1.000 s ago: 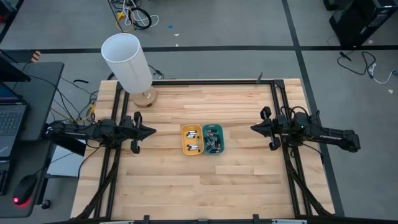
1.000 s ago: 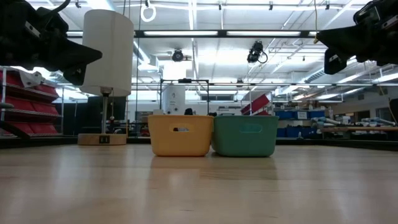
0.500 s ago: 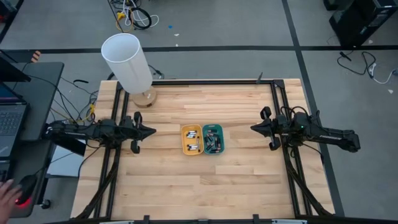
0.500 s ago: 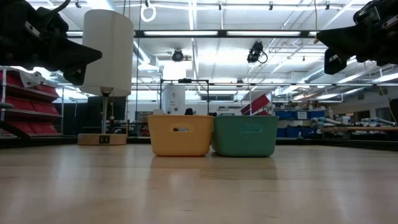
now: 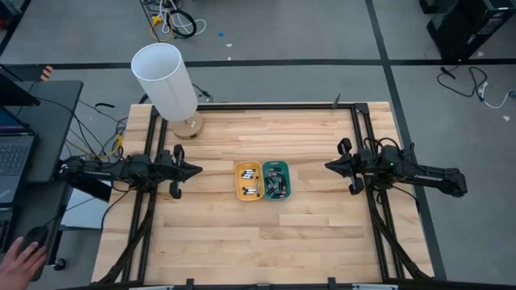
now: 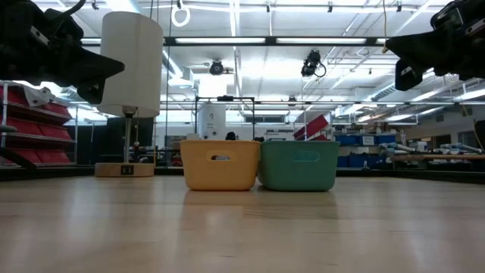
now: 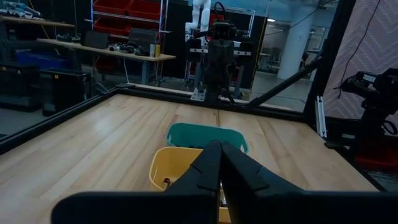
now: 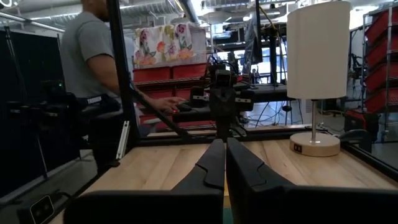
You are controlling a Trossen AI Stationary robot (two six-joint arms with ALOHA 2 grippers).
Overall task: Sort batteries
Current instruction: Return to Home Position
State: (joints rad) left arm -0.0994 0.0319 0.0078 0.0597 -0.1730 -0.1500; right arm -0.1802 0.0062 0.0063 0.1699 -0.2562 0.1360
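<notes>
- No text, brand or number can be read.
- Dark label on the lamp base: too small to read.
- Mark on the yellow tray front: illegible.

The left arm lies stretched out level over the left edge of the table. Its left end effector points inward toward the table's middle, its fingers pressed together into one point. The right arm mirrors it over the table's right edge. The right end effector also aims inward, its fingers likewise closed tip to tip. Both end effectors hang raised above the table's surface, well apart from each other, and grip nothing.
</notes>
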